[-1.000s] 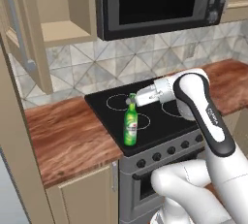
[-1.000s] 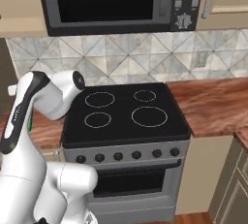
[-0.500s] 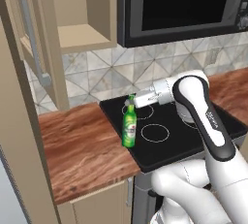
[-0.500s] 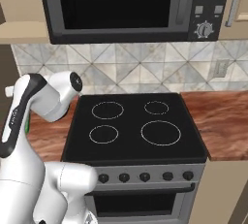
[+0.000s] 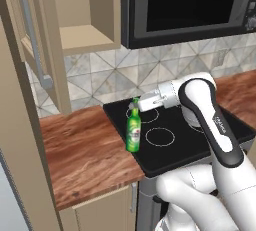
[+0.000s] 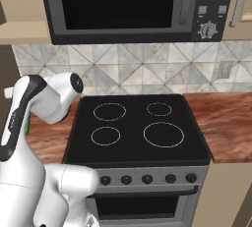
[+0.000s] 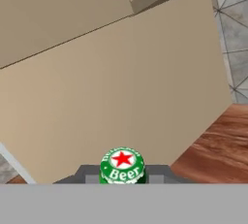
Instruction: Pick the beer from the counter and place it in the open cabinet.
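Base has driven closer: open cabinet (image 5: pixel 82 35) now fills more of my left view. Fingers (image 5: pixel 134 108) stay clamped on beer (image 5: pixel 132 132), held upright above stovetop (image 5: pixel 180 135) edge beside tabletop (image 5: pixel 85 150). Lift next.

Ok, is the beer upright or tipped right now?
Upright. In the left base view the beer hangs vertical, cap up, gripped at the neck by the end effector, above the stovetop's left edge.
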